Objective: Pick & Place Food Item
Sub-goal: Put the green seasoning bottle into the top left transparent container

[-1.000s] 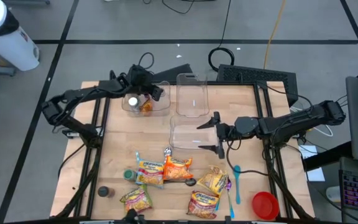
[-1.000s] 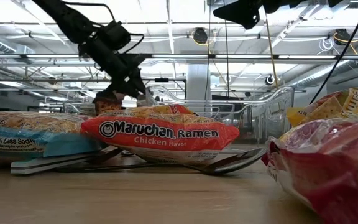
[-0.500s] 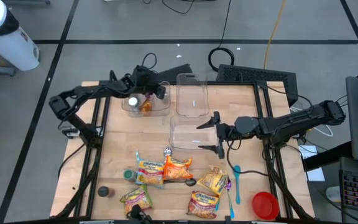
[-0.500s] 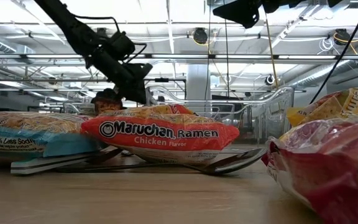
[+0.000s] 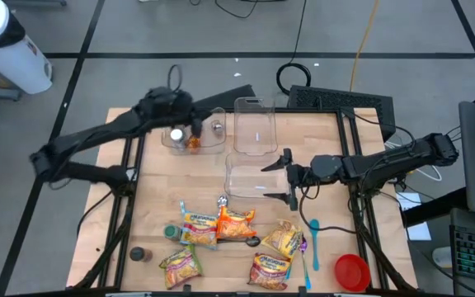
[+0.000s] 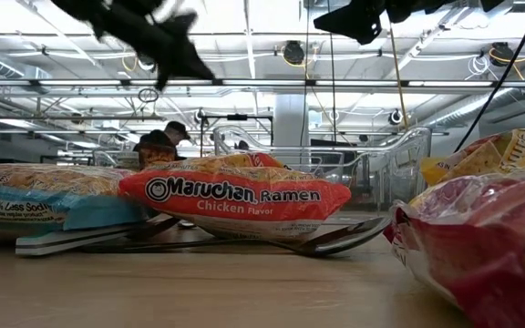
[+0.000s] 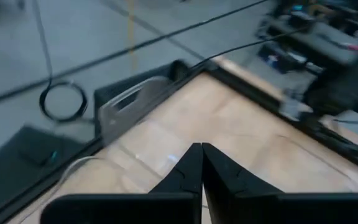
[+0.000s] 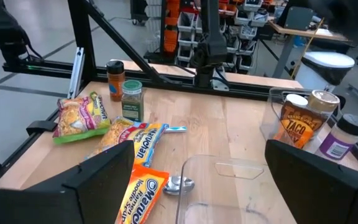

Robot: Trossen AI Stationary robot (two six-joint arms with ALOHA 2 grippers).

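Orange ramen packet (image 5: 236,224) lies flat on the tabletop (image 5: 151,198), long axis sideways, just in front of the right gripper (image 5: 288,177), whose fingers gape apart. Left gripper (image 5: 190,122), fingers pinched together and empty, is well away, so right arm's nearer.

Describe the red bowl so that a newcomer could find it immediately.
Start at the wooden table and go to the near corner on the right arm's side. The red bowl sits there, beyond the blue spoon. It is the only round, plain red thing; its neighbours are printed ramen packets.
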